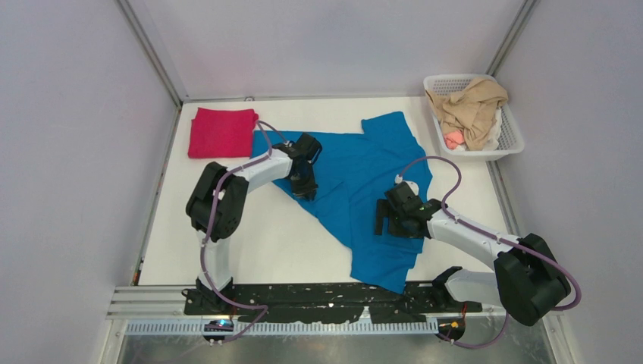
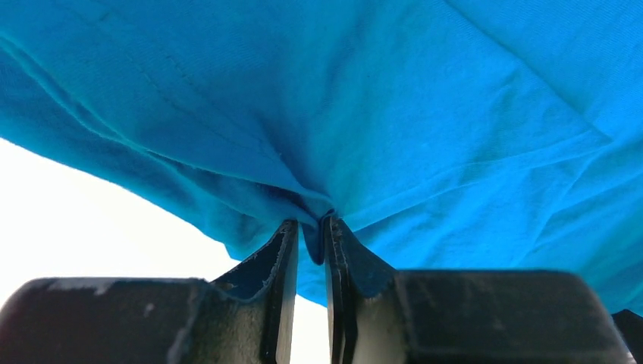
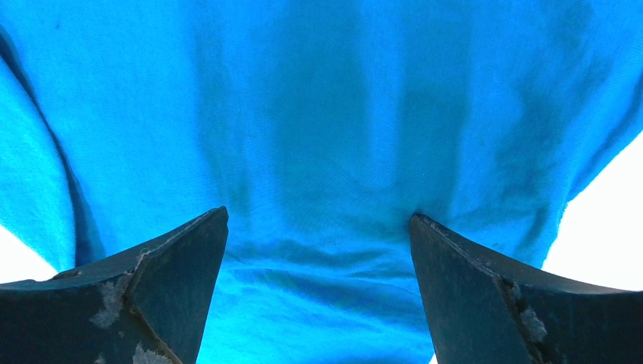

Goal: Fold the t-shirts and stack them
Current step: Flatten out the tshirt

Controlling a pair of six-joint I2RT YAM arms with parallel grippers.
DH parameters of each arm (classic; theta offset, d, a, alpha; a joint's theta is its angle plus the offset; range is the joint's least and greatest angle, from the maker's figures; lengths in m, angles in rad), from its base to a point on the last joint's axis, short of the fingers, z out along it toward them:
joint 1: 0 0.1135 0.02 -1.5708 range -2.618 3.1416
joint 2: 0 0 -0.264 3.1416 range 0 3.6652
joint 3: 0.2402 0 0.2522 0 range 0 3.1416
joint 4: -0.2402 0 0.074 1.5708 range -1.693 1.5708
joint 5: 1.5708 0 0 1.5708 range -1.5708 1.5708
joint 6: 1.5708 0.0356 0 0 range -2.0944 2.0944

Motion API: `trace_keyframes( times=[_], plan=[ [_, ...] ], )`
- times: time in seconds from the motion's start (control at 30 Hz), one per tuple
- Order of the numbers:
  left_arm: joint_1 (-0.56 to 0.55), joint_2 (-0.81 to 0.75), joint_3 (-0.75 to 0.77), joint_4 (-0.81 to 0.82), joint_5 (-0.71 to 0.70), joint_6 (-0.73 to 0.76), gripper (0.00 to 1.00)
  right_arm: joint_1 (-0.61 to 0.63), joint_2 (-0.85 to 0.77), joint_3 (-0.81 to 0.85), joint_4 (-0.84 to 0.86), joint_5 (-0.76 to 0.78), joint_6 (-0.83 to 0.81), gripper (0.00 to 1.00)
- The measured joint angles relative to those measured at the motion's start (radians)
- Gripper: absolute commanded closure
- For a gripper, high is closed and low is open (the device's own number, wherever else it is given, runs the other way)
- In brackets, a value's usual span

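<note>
The bright blue t-shirt (image 1: 368, 189) lies spread and partly bunched across the middle of the white table. The crimson t-shirt (image 1: 222, 132) lies folded at the back left. My left gripper (image 1: 305, 188) is shut on a pinched fold at the blue shirt's left edge; in the left wrist view the cloth (image 2: 394, 114) is bunched between the nearly closed jaws of the gripper (image 2: 311, 227). My right gripper (image 1: 388, 220) is open and presses down on the middle of the shirt; in the right wrist view its gripper (image 3: 318, 227) has its jaws wide apart over the flat blue cloth (image 3: 318, 114).
A white basket (image 1: 512, 136) at the back right holds a beige cloth (image 1: 470, 106) and a pink item. Grey walls enclose the table on three sides. A black rail (image 1: 303, 297) runs along the near edge by the arm bases.
</note>
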Motion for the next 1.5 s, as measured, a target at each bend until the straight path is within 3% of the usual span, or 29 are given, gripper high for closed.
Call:
trace_keyframes(
  times=[0.03,0.5,0.97,1.5],
  plan=[
    [0.000,0.000,0.000,-0.003,-0.003,0.000,1.00,0.000,0.000,0.000,0.000,0.001,0.000,0.05],
    [0.000,-0.048,-0.004,-0.018,-0.012,0.013,1.00,0.000,0.003,0.000,0.002,0.007,0.000,0.05],
    [0.008,-0.450,-0.338,-0.037,-0.093,0.003,1.00,0.000,-0.016,-0.009,0.000,0.011,-0.001,0.05],
    [0.126,-0.732,-0.608,-0.360,-0.299,-0.109,1.00,0.000,-0.020,-0.013,0.000,0.011,-0.004,0.05]
  ],
)
